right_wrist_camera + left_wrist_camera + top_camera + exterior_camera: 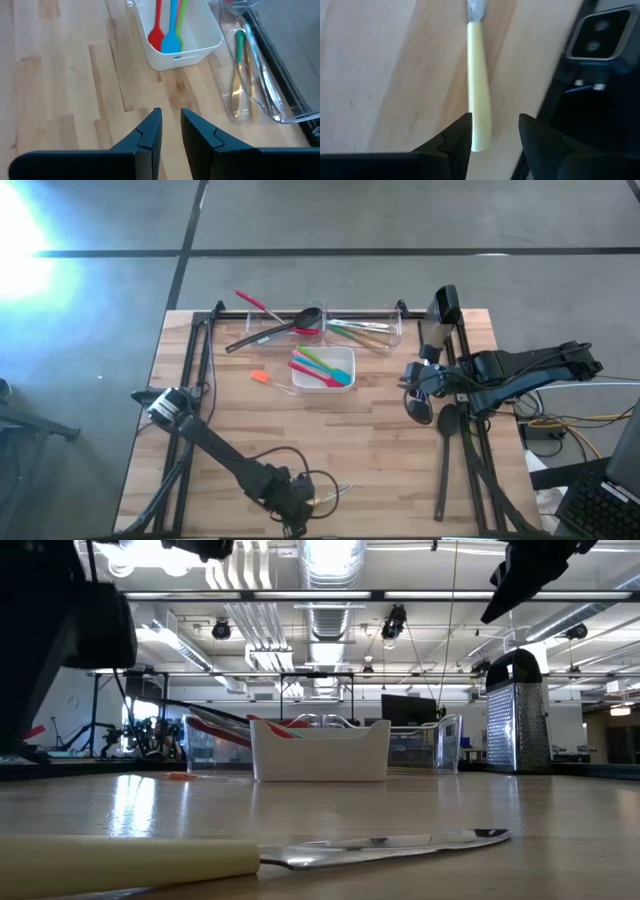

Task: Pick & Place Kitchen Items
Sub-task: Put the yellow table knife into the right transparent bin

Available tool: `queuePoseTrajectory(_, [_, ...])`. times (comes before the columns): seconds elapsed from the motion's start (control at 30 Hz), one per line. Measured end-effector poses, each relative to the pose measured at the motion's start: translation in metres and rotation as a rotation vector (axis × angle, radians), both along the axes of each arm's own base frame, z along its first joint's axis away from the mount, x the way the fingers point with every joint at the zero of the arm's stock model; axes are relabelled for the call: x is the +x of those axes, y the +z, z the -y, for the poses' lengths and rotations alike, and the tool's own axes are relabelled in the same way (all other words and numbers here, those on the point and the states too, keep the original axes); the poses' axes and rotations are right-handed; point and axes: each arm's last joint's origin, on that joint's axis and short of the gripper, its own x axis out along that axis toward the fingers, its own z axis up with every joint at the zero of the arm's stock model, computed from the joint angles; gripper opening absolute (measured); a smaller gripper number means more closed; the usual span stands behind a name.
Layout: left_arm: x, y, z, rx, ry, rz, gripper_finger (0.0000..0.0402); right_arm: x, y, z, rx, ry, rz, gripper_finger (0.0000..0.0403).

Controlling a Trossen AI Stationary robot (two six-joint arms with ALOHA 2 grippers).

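While the right hand (pixel 170 131) waits narrowed, the left hand (pixel 495 131) hangs wide over the cream-handled knife (pixel 479 90).

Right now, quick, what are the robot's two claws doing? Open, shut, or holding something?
Left gripper: open, empty, fingers either side of the cream-handled knife.
Right gripper: open, narrow gap, holding nothing.

high view straight down; low view level at tabletop; wrist views close above table; high and low share white dish (pixel 345 360).
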Motion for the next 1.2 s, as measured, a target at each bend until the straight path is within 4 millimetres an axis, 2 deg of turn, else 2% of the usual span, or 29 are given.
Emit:
queuePoseTrajectory(0.3, [0.002, -0.034, 0.009, 0.006, 0.003, -0.092, 0.0165, 0.001, 0.003, -0.001, -0.003, 0.028, 0.011, 0.0072])
queuePoseTrajectory(0.5, [0.004, -0.049, 0.013, 0.007, -0.011, -0.12, 0.0165, 0.001, 0.004, -0.001, -0.004, 0.03, 0.018, 0.008])
queuePoseTrajectory(0.97, [-0.005, -0.074, -0.006, 0.181, 0.034, -0.147, 0.0165, 0.005, 0.007, -0.001, -0.015, 0.053, 0.062, 0.0063])
queuePoseTrajectory(1.2, [-0.007, -0.083, -0.017, 0.247, -0.093, -0.147, 0.0165, 0.006, 0.008, -0.001, -0.015, 0.055, 0.075, 0.0061])
